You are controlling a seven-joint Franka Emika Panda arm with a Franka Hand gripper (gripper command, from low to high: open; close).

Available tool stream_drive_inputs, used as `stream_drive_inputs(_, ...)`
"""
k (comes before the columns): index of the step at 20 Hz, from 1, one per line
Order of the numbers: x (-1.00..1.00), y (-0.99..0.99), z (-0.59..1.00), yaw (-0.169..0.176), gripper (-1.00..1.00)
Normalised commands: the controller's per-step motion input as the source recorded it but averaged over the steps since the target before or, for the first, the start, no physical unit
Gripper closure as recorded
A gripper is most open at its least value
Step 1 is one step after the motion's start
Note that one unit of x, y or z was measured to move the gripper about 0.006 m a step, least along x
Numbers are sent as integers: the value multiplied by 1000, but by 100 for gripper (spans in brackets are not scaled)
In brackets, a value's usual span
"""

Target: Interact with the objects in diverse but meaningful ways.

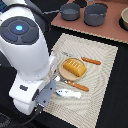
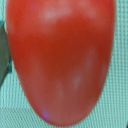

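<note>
My wrist view is filled by the tomato, so the end effector seems right at it; it is open, not gripping. Bread, at the mat's centre, looks untouched.

Two cams: one high overview, one extreme close-up at the wrist.
Exterior cam sits above, looking steeply down past the white arm onto a striped mat, w/ grey pots along the far edge; moderately near. Wrist cam is pressed v. close to a red tomato, which nearly fills the pic, mat weave at the margins. Overlap: the mat only; tomato not visible in exterior view.
</note>
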Motion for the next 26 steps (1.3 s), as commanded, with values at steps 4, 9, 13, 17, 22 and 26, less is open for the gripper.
stream_drive_inputs(4, -76, 111, 995, -23, -100)
stream_drive_inputs(9, 621, 239, 718, -22, -100)
stream_drive_inputs(13, 879, 264, 535, -24, -100)
stream_drive_inputs(17, 967, 197, 354, -8, -100)
stream_drive_inputs(22, 975, 20, 110, -22, -100)
stream_drive_inputs(26, 778, -85, 9, -22, -100)
